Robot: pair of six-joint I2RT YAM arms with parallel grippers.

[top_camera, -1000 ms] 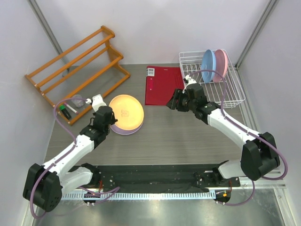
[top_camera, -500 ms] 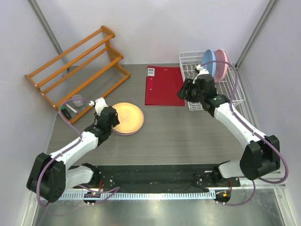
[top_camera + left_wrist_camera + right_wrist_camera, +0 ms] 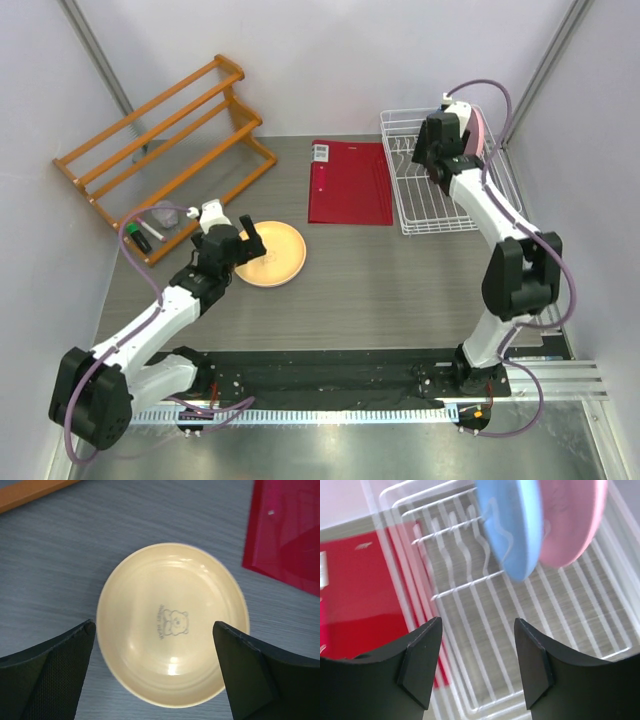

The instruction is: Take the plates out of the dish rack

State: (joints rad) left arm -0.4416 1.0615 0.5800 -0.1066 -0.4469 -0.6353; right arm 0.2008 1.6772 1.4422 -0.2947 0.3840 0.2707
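Note:
The orange-yellow plate (image 3: pixel 270 256) (image 3: pixel 172 625) lies flat on the table, bear print up, with a lilac plate hidden under it. My left gripper (image 3: pixel 248 240) (image 3: pixel 154 630) hovers over its near edge, open, one finger on each side and nothing held. The white dish rack (image 3: pixel 430 205) (image 3: pixel 470 585) stands at the back right. A light blue plate (image 3: pixel 512 525) and a pink plate (image 3: pixel 484 135) (image 3: pixel 570 520) stand upright in it. My right gripper (image 3: pixel 440 165) (image 3: pixel 477 630) is above the rack floor in front of the blue plate, open and empty.
An orange wooden slatted rack (image 3: pixel 165 140) stands at the back left. A red flat folder (image 3: pixel 350 182) lies between it and the dish rack. A green-capped marker (image 3: pixel 140 236) and a small clear cup (image 3: pixel 164 216) sit beside the wooden rack's foot.
My left gripper has opened and let go of the orange-yellow plate, which now lies flat on the lilac one. My right arm has swung back and right over the dish rack.

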